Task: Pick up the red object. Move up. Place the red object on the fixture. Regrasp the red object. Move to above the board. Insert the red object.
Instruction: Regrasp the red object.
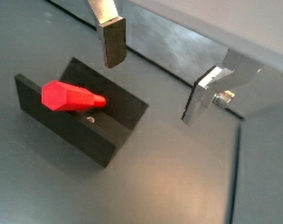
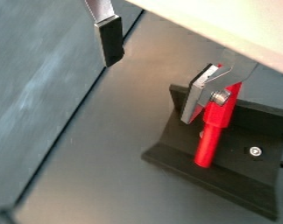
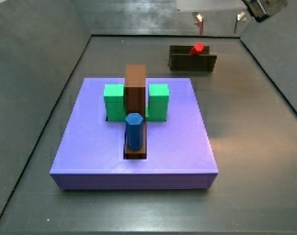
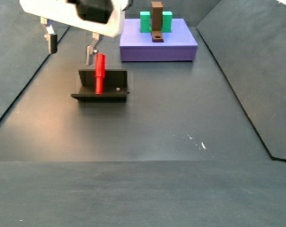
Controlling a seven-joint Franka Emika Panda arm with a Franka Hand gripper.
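Your gripper (image 4: 69,40) hangs over the fixture (image 4: 101,94) with its jaws spread wide and nothing between them. The red peg (image 4: 99,73) leans upright in the fixture, free of both fingers (image 2: 109,41). To the right in that side view sits the purple board (image 4: 159,43), well apart.

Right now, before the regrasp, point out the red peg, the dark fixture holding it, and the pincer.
Small bright red peg (image 4: 99,73), side view: middle of its shaft.
Dark box-like fixture (image 4: 114,86), side view: its raised side wall.
Pincer (image 4: 69,41), side view: midway between fingertips, above the peg.
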